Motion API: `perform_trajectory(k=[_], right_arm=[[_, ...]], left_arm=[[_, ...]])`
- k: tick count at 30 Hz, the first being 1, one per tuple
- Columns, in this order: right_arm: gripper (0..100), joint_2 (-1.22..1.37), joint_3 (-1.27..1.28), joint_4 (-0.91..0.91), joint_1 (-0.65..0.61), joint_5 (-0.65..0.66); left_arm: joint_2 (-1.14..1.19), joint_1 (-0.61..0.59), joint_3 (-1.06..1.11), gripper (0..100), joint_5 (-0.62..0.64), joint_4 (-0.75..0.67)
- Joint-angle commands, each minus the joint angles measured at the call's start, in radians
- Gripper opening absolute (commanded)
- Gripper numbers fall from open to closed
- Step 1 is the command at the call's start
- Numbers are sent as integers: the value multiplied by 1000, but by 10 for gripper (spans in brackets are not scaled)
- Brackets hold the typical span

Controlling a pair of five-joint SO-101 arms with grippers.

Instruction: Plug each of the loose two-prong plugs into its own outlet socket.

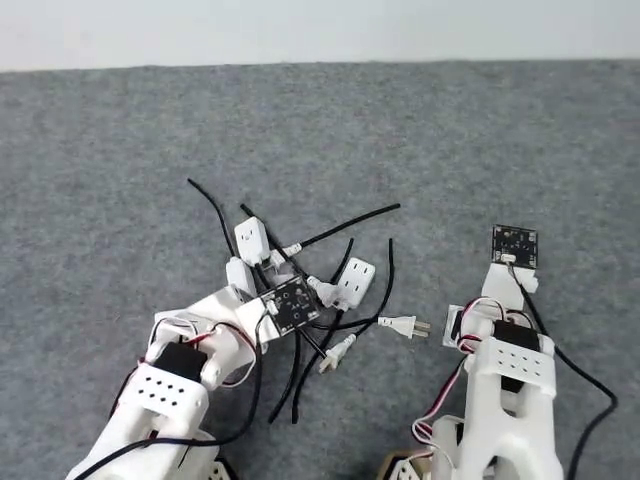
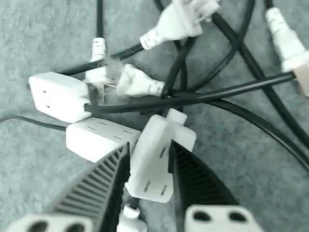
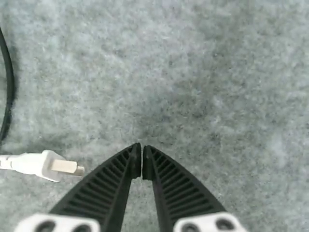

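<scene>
Left gripper (image 2: 148, 145): it is holding its ribbed jaws part open over a white outlet socket (image 2: 152, 166), one jaw along each long side.
Outlet socket: it is lying in the cord tangle (image 1: 300, 290) on the grey carpet (image 1: 120, 150), in front of the left arm (image 1: 180, 380). Its slotted face is pointing up at the wrist camera, and the slots in view are holding nothing.
Second socket (image 2: 96, 139): it is resting just beside the first one, close against the outer side of one jaw, with its slots also facing up and unfilled.
Third socket (image 2: 59, 96): it is sitting farther from the jaws, with a black cord running out of it. A white plug (image 2: 137, 82) is aiming its prongs at this socket's side, but whether they are seated I cannot tell.
Right gripper (image 3: 141, 160): its jaws are meeting tip to tip and gripping nothing, hovering over bare carpet.
Loose plug (image 3: 48, 166): it is lying flat near the right gripper but apart from it, prongs pointing toward the jaws. In the high view the loose plug (image 1: 405, 325) is sitting between the tangle and the right arm (image 1: 510, 370).
Another plug (image 1: 335, 355): it is lying at the tangle's near edge.
</scene>
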Motion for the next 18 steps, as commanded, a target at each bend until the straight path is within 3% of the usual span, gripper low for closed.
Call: perform_trajectory(k=[1,14,18], right_arm=[[13,4,-57,-19,8,-3],[13,4,-54,-19,10,26],[13,4,-54,-19,8,29]], left_arm=[[3,-17,-7,122,-12,-38],[-2,-26,28,126,-238,-40],[-3,-23,30,124,-242,-40]])
